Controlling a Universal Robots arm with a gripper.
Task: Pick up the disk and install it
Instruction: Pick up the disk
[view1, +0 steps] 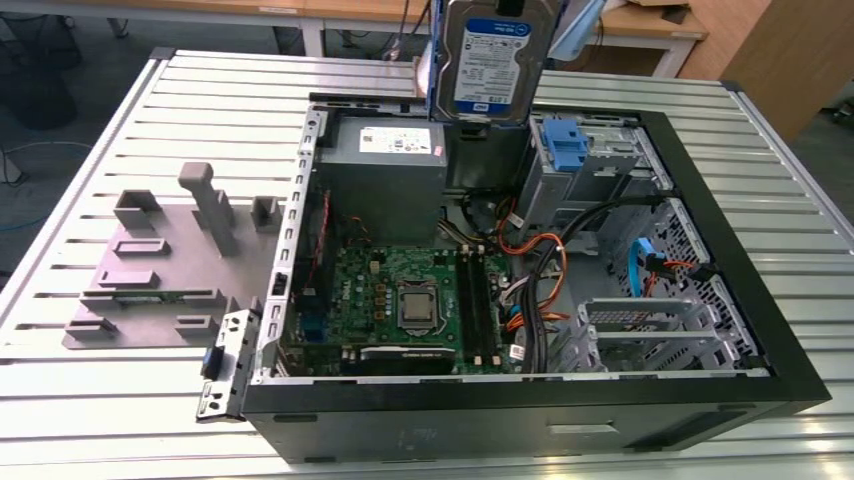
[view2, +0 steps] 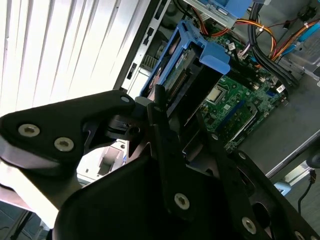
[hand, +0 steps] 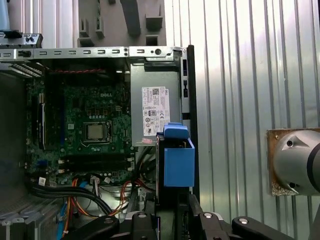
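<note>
The disk (view1: 497, 60), a silver hard drive with a white-and-blue label, hangs upright above the far wall of the open computer case (view1: 534, 405). In both wrist views my gripper (view2: 176, 122) (hand: 174, 215) is shut on the disk (view2: 172, 75) (hand: 178, 162), its black fingers (view2: 159, 107) clamping the end. Blue plastic rails run along the disk's sides. Below it lie the grey power supply (hand: 152, 100) and the case's far edge. The drive bay with a blue bracket (view1: 567, 145) sits just to the exterior view's right of the disk.
Inside the case are the green motherboard (view1: 400, 300), bundled cables (view1: 547, 260) and a metal drive cage (view1: 641, 335). A grey moulded fixture (view1: 160, 270) rests on the slatted metal table (view1: 747, 160) at the exterior view's left. A removed bracket (view1: 224, 365) leans by the case.
</note>
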